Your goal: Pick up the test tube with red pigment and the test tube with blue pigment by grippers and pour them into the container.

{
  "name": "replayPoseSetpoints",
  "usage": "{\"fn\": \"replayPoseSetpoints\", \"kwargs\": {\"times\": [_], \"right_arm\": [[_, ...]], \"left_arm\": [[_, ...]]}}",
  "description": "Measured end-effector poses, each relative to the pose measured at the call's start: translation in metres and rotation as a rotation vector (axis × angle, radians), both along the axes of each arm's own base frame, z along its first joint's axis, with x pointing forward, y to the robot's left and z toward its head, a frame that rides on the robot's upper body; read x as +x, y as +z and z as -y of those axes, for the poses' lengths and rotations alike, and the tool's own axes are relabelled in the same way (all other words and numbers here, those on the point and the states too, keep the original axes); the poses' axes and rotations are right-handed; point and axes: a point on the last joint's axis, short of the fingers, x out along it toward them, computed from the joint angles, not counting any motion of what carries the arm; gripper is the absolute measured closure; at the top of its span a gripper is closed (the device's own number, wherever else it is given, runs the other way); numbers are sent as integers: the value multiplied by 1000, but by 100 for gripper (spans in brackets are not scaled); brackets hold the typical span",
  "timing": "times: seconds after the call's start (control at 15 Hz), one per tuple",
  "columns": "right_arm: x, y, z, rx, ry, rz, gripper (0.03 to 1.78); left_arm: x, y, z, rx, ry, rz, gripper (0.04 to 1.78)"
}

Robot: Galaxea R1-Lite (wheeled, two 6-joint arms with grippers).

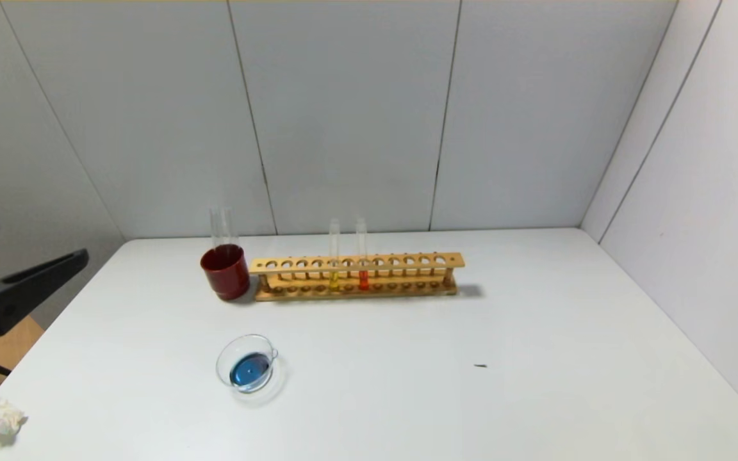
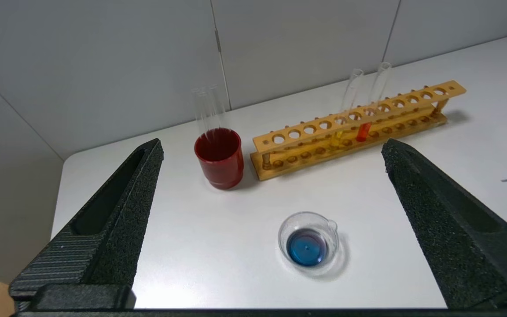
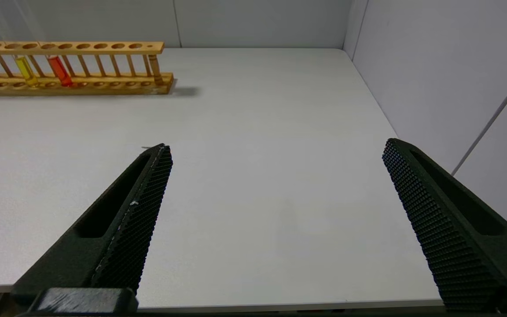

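The small shallow clear glass dish [image 1: 247, 363] with a pouring lip sits on the white table [image 1: 535, 358], nearer than the long wooden tube rack [image 1: 356, 276], and holds a pool of blue liquid. In the rack stand a slim clear tube with orange-red liquid [image 1: 362, 262] and, just beside it, a yellow-liquid tube [image 1: 334, 264]. Two clear tubes [image 1: 221, 227] rise from the dark red cup [image 1: 225, 272] at the rack's left end; their lower parts are hidden inside it. The left end effector [image 2: 271, 149], left of the dish, is spread wide, holding nothing. The right end effector [image 3: 275, 149] likewise gapes empty.
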Motion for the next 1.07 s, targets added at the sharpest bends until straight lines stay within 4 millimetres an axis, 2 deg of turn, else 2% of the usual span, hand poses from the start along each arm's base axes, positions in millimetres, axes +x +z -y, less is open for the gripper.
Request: {"fn": "replayPoseSetpoints", "kwargs": {"times": [0.2,0.4,0.6,0.8,1.07], "right_arm": [[0,0,0,0,-1,0,6],[0,0,0,0,-1,0,6],[0,0,0,0,0,0,6],[0,0,0,0,0,0,6],[0,0,0,0,-1,0,6]], "left_arm": [[-56,-15,2,5,5,62,7],[-109,-40,4,57,16,116,7],[-142,-76,4,123,22,143,7],[-142,-107,1,143,106,181,7],[-119,-152,-1,139,184,182,7]]}}
